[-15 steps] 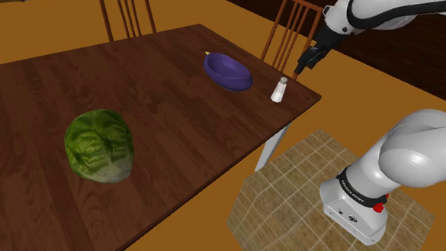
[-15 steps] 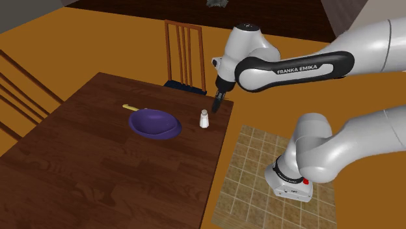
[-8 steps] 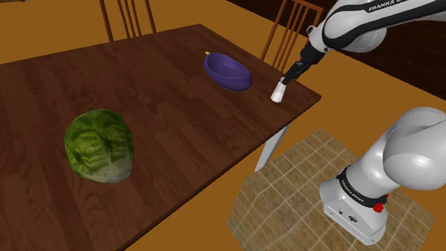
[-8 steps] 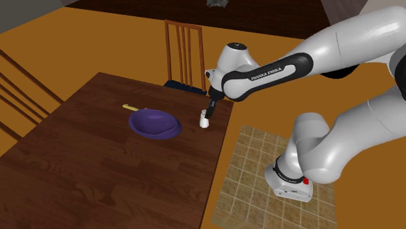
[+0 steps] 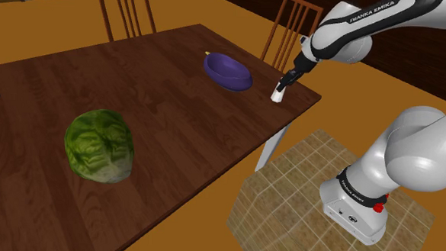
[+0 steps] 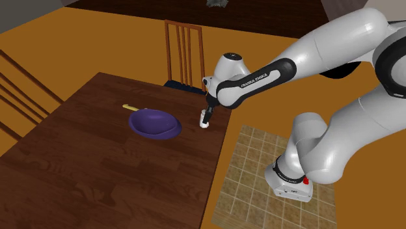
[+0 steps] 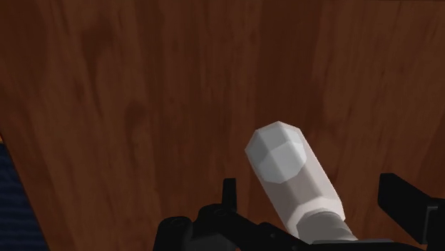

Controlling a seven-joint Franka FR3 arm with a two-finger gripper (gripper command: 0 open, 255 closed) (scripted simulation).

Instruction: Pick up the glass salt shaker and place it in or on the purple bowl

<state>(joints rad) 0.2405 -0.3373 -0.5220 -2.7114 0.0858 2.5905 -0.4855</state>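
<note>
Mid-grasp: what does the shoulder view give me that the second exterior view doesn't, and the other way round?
Shoulder view's extra: the green cabbage, on the table toward that view's lower left.

Second exterior view's extra: the dark blue seat of the chair behind the table's corner.

Shared: the purple bowl, the white salt shaker beside it near the table's corner, the gripper straddling the shaker, and the stand on its tiled mat.

Arm (image 5: 372, 25) reaching out from base (image 5: 354, 211), gripper (image 6: 206, 117) low.
Elbow arches high; forearm slopes down toward the shoulder view's left. Hand points downward, a little tilted. Black fingers (image 7: 404, 198) stand apart, not meeting.
</note>
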